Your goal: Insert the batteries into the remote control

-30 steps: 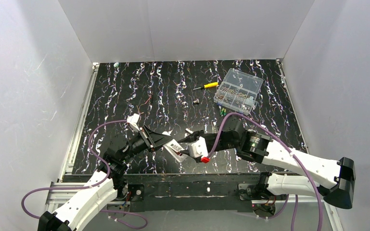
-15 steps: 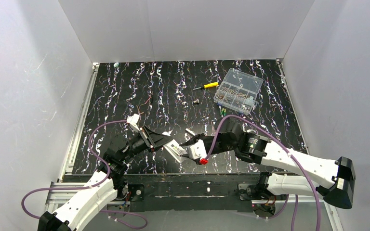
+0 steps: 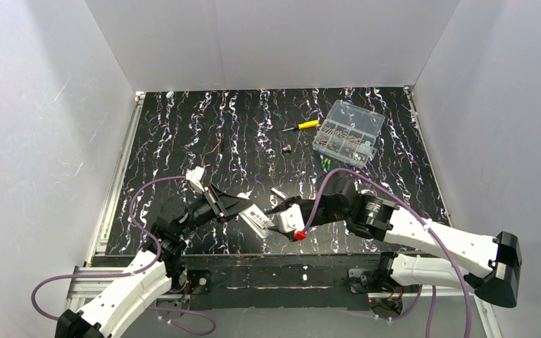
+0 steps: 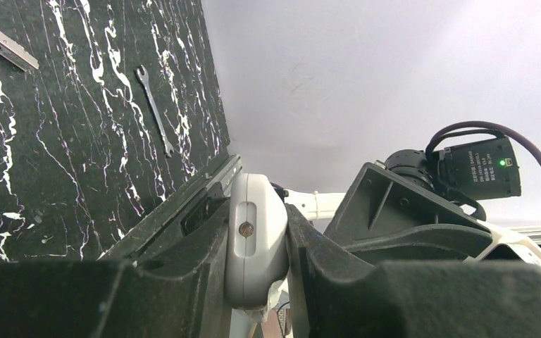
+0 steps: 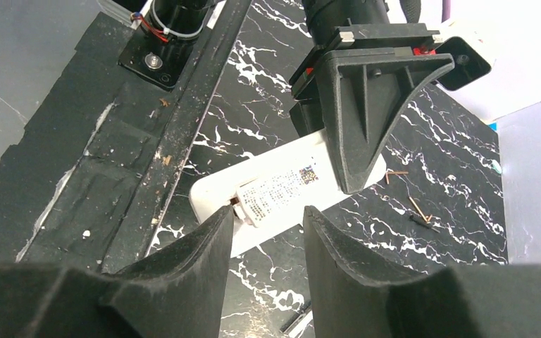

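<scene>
Risk: remote control (image 5: 275, 186) twists in left pincer (image 4: 253, 243) (clamped on one end) if right pincer (image 5: 268, 222), spread and empty, nudges it.

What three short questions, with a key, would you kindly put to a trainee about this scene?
1. True or false: the batteries are inside the remote control.
2. Which claw is clamped on the remote control? A) left B) right C) neither
3. Fill in: the screwdriver has a ____ handle.

Key
1. False. They lie on the table beside the clear parts box.
2. A. The left claw grips one end. The right claw hovers open at the other.
3. Yellow.
</scene>
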